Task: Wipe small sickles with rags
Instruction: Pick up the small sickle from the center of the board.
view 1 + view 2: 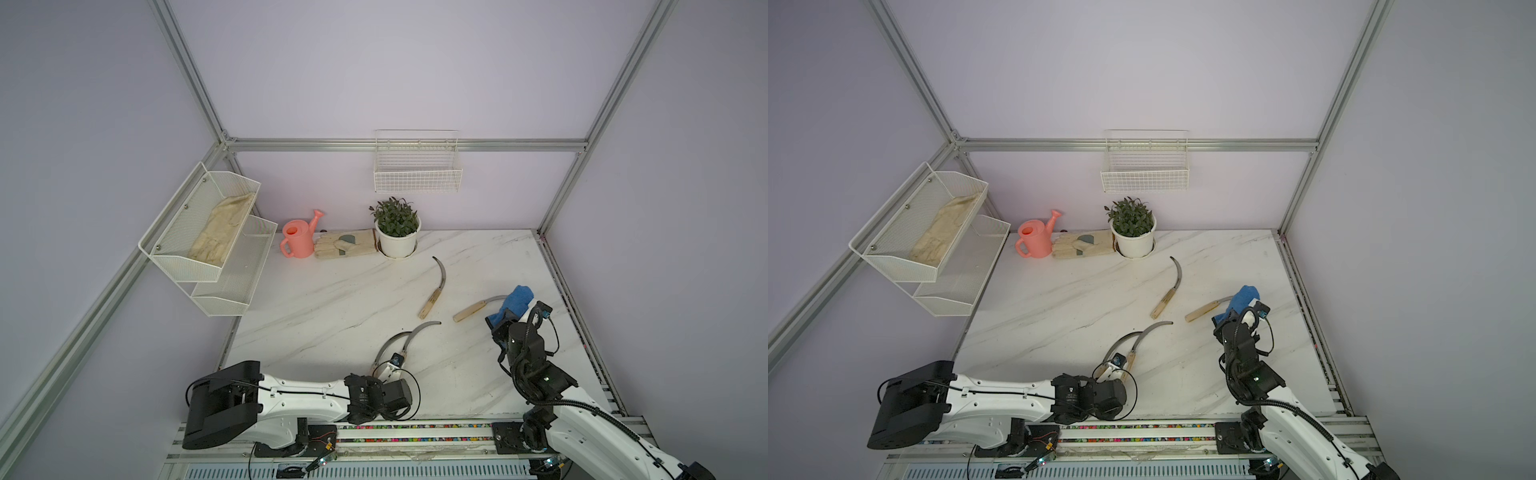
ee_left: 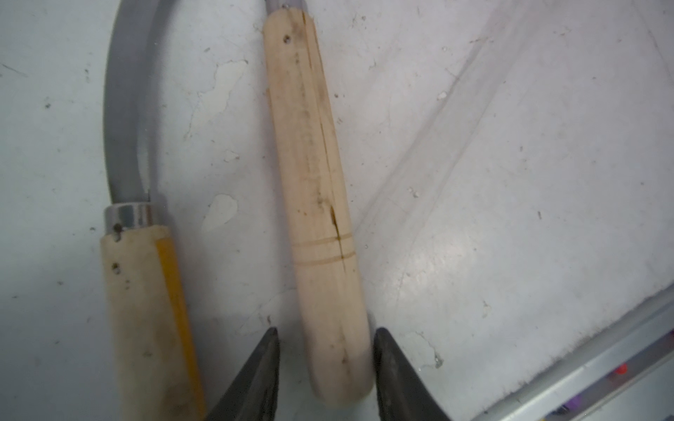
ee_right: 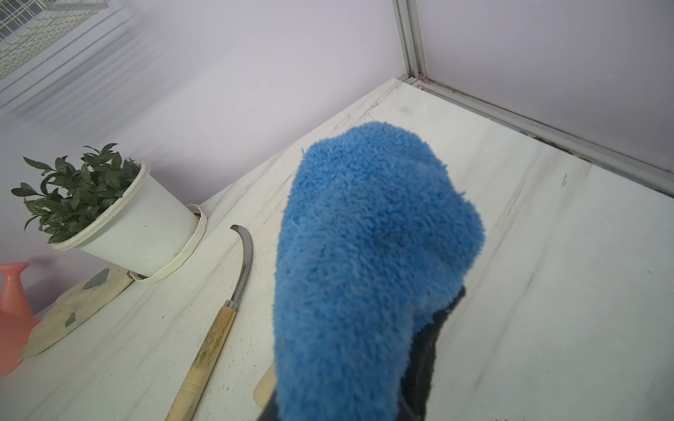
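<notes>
1. My left claw (image 2: 326,339) is narrowly open. Its jaws straddle the butt end of 1 sickle's wooden handle (image 2: 313,182): 1 fingertip touches the wood, the other stands just clear.
2. A 2nd sickle (image 2: 142,291) lies just beside the clear jaw.
3. My right claw (image 1: 505,319) is closed on the blue microfibre rag (image 3: 364,255), which hangs ahead of it and hides the blade end of a 3rd sickle (image 1: 469,311). The 4th sickle (image 1: 432,301) lies beyond, apart.
4. Handling, as judged: light and rigid, with a thin, sharp blade. The handle is dry, cracked lengthwise and not slippery.
5. Grip the handle only, across its width, near the butt. The rag is soft and will conform to the blade.
</notes>
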Motion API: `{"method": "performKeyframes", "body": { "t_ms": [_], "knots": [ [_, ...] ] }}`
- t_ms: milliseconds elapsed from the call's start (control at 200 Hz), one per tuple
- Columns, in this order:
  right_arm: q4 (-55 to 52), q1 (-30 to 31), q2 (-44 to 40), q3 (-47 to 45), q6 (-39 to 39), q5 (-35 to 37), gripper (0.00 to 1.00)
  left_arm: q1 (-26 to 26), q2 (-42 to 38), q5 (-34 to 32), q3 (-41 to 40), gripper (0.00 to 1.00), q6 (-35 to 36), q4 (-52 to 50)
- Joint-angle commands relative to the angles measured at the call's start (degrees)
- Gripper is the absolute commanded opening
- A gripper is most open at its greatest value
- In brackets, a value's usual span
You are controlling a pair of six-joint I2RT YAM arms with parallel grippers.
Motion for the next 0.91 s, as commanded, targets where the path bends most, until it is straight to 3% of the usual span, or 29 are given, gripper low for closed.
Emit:
{"method": "performKeyframes", "body": {
  "t_ms": [0,205,405,620,720,900],
  "knots": [
    [1.93,0.24,-0.02,0.22,-0.81,0.08,0.00,-0.22,1.44,-1.18,2.11,0.41,-1.21,0.50],
    [1.90,0.23,-0.06,0.22,-0.85,-0.02,0.00,-0.26,3.00,-1.48,2.73,0.34,-1.21,0.55],
    [1.98,0.24,0.03,0.21,-0.94,-0.15,0.00,-0.27,1.36,-1.86,2.18,0.15,-1.14,0.67],
    [0.74,0.26,0.03,1.69,-2.28,-0.58,0.00,-0.33,-4.00,-4.30,2.53,0.01,1.32,-0.50],
    [-4.26,0.23,0.62,6.25,-2.15,-6.18,0.00,-0.27,-7.10,-8.81,4.30,0.00,3.71,-2.89],
    [-8.90,2.14,0.40,12.63,-1.92,-22.60,0.00,0.06,-10.17,-13.83,5.27,0.00,10.76,0.15]
  ]
}}
